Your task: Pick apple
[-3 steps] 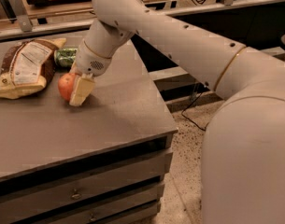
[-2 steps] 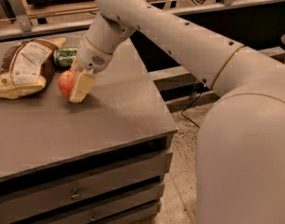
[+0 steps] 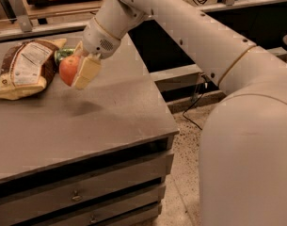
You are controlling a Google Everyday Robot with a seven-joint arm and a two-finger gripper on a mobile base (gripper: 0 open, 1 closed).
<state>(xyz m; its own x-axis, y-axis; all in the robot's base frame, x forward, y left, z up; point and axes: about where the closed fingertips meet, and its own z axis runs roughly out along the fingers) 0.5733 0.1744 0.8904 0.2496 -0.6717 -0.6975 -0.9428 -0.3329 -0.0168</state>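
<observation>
With the shadow (image 3: pixel 79 108) on the tabletop sitting apart from the fruit, the apple (image 3: pixel 67 68) reads as clear of the surface. It hangs above the table (image 3: pixel 115 117), just right of the brown snack bag (image 3: pixel 24 69) and in front of the green can (image 3: pixel 63 54).

The gripper (image 3: pixel 76 72) is at the apple and clamped on it. One pale finger pad (image 3: pixel 87 71) lies flat across the near-right side; the other is mostly hidden behind the fruit.

Handling, est.:
- Apple = rigid, round, smooth skin, so prob. slippery under flat pads.
- Moderate wt. Not fragile, but bruises w/ excess squeeze.
- Best hold = across the widest diameter, pads opposed thru the centre. An off-centre grip would let it roll or squirt out.
- Present grip looks approx. across the middle; can't confirm far-side contact.
- Risk: fruit rotates in the pads if the arm (image 3: pixel 190 27) swings fast. Slow moves and moderate force advised.
</observation>
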